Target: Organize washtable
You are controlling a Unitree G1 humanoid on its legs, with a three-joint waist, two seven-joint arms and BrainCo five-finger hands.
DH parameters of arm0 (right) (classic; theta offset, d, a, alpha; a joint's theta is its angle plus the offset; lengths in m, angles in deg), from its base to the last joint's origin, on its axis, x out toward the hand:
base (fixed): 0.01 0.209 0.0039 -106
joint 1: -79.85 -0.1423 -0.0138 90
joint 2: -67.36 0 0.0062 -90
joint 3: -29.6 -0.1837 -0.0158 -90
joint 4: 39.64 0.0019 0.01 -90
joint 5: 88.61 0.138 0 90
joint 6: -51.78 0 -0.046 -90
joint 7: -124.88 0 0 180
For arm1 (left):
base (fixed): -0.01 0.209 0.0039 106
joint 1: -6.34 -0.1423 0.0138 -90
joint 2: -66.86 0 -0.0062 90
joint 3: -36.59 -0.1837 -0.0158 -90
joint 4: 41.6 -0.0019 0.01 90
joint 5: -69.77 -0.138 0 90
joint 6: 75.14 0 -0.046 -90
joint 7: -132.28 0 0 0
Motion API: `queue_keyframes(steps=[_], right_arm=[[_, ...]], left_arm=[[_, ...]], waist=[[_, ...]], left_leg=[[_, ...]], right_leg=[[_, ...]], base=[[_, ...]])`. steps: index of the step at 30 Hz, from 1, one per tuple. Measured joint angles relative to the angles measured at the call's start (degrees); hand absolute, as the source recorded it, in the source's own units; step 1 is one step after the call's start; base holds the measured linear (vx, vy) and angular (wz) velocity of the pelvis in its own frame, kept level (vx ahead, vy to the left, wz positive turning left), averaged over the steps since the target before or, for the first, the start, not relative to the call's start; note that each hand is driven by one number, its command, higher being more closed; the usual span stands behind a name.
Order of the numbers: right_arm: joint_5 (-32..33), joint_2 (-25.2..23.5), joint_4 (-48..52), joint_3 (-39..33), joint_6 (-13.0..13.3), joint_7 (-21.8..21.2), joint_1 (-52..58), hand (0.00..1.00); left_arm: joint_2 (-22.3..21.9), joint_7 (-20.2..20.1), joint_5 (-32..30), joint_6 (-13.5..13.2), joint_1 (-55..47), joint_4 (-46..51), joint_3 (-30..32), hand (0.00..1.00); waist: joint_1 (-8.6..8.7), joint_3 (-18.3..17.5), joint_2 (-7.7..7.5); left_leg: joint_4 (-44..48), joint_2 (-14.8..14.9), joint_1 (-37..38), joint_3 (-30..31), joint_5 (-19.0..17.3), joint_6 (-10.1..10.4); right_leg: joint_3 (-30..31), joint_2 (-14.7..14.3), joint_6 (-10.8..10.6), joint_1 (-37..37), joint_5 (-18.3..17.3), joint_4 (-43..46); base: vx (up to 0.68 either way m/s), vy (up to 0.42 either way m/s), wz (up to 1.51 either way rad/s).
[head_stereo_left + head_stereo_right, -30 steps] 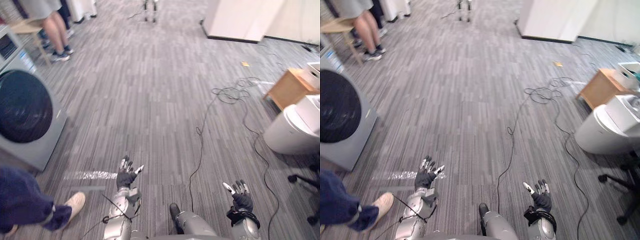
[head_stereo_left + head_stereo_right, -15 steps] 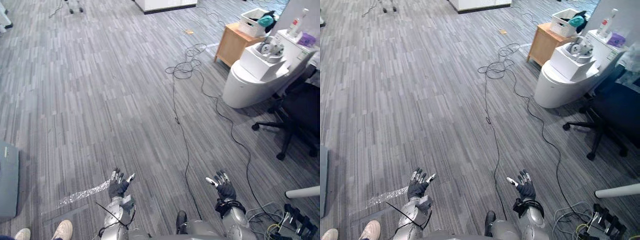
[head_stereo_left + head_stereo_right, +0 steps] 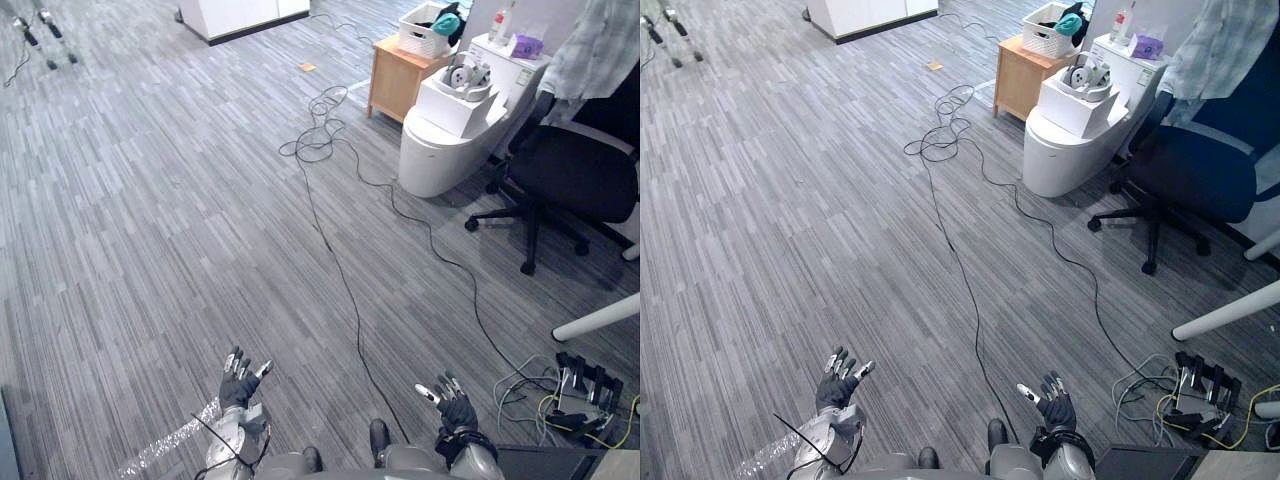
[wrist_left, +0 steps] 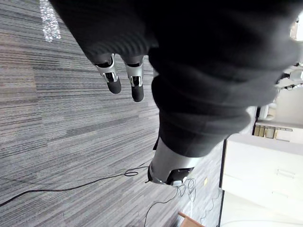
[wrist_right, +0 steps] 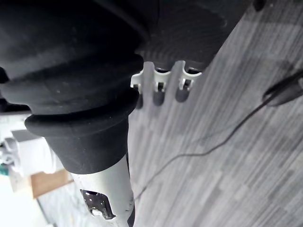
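A grey striped carpet floor (image 3: 150, 200) fills the room, and most of the furniture stands together at its far right corner. The biggest piece there is a dark office chair (image 3: 575, 175) on a star base, with a light checked shirt (image 3: 600, 50) hanging over its back. Just beside the chair, to its left, stands the white toilet (image 3: 435, 155) with a rounded front. It carries a white box (image 3: 455, 100), and in the box lie some grey and white things that I cannot identify. At the far edge of the floor there is a white cabinet (image 3: 235, 15), well apart from the rest. A small wooden cabinet (image 3: 395, 85) stands touching or almost touching the far side of the toilet. On its top sits a white basket (image 3: 425, 30) with a teal cloth (image 3: 447, 22) inside. At the near right edge of the floor lies a group of black power strips (image 3: 585, 385) with thin wires around them, and a slanted white table leg (image 3: 595, 318) is near them. The left hand (image 3: 240, 380) and the right hand (image 3: 452, 405) are both low at the near edge, far from the toilet. Each has its fingers straight and spread, and neither holds anything. On the back part of the toilet stand a small bottle (image 3: 500, 22) and a purple item (image 3: 527, 45).
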State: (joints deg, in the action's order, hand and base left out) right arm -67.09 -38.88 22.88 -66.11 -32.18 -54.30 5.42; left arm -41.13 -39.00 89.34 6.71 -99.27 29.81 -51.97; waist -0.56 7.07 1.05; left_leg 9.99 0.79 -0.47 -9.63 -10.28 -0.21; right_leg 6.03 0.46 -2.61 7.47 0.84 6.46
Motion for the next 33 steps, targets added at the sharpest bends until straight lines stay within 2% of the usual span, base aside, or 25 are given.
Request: queue_keyframes(steps=[3,4,8,10,13,19,23,30,32,33], right_arm=[[-1.4,-0.1,0.1,-0.1,0.1,0.1,0.1,0.0],[-1.9,-0.6,-1.6,2.2,0.1,0.0,-1.3,0.0],[-1.9,-0.6,-1.6,2.1,0.1,0.0,-1.3,0.0],[-2.0,-0.5,-3.9,0.9,0.3,0.1,-2.0,0.0],[-3.9,-0.5,-13.7,-3.8,0.1,0.6,-4.4,0.0],[-7.2,0.3,-30.5,-13.1,-0.2,4.0,-8.0,0.0],[-9.6,0.6,-31.9,-14.1,-0.9,5.6,-7.7,0.0],[-11.0,0.4,-31.8,-13.5,-1.0,5.7,-8.7,0.0],[-11.3,0.5,-31.7,-13.5,-1.0,5.8,-9.2,0.0],[-11.4,0.4,-31.6,-13.5,-1.0,5.7,-9.9,0.0]], left_arm=[[1.1,0.1,0.0,0.0,1.3,0.0,-1.7,0.0],[1.6,0.1,0.1,-1.1,1.9,-2.2,-4.9,0.0],[1.6,0.1,0.1,-1.1,1.9,-2.4,-4.8,0.0],[1.5,0.0,0.0,-1.4,2.4,-5.8,-4.1,0.0],[1.0,0.0,-1.8,-1.0,3.6,-17.4,-1.3,0.0],[2.5,-0.8,-7.8,0.5,5.3,-36.2,7.6,0.0],[2.7,-1.1,-9.3,0.8,6.0,-37.1,7.6,0.0],[3.4,-1.0,-9.5,0.4,7.0,-37.4,5.0,0.0],[3.5,-1.0,-9.5,0.4,6.9,-37.3,5.0,0.0],[3.9,-1.1,-9.5,0.4,6.9,-37.2,5.0,0.0]], waist=[[0.17,-0.3,-0.14],[1.24,-4.2,-2.06],[1.08,-4.2,-2.0],[0.98,-4.4,-1.79],[-0.24,-4.7,-1.44],[-0.51,-4.7,-1.32],[-0.46,-4.6,-1.5],[-0.58,-3.8,-2.29],[-0.63,-3.3,-1.98],[-0.6,-2.6,-1.85]], left_leg=[[-0.3,-0.6,0.1,0.0,0.5,-0.5],[-6.9,-0.9,-0.2,1.3,4.8,0.4],[-6.9,-0.9,-0.2,1.3,4.9,0.4],[-7.0,-1.0,-0.2,1.9,5.0,0.5],[-7.1,-1.0,0.3,2.6,5.1,0.6],[-8.1,-1.0,1.9,3.8,5.4,1.1],[-8.1,-0.8,2.0,2.1,5.4,1.1],[-7.8,0.2,1.4,1.1,3.7,1.7],[-5.3,0.7,0.3,1.4,2.0,1.5],[-2.5,0.8,-0.6,1.5,0.1,1.3]], right_leg=[[0.3,0.5,-0.4,-0.2,0.3,-1.0],[-0.7,1.2,0.1,-2.1,7.6,-10.6],[-0.9,1.1,0.2,-2.1,7.6,-10.6],[-1.4,1.3,0.2,-2.2,7.4,-10.5],[-2.5,1.4,0.2,-2.5,7.3,-10.5],[-4.2,1.6,0.2,-4.3,6.9,-10.9],[-3.0,1.5,0.4,-4.4,7.4,-11.9],[-3.3,0.7,0.4,-4.0,6.1,-11.9],[-4.6,0.6,0.3,-2.6,3.8,-8.5],[-6.1,0.9,-0.8,0.8,-0.9,-0.4]], base=[[0.03,0.068,-0.15],[0.0,0.0,0.0],[0.0,0.0,0.02],[0.0,0.0,0.11],[0.02,-0.003,0.13],[-0.01,-0.013,0.16],[-0.04,-0.012,-0.19],[-0.02,-0.014,-0.09],[0.06,0.015,0.02],[0.07,0.042,0.09]])
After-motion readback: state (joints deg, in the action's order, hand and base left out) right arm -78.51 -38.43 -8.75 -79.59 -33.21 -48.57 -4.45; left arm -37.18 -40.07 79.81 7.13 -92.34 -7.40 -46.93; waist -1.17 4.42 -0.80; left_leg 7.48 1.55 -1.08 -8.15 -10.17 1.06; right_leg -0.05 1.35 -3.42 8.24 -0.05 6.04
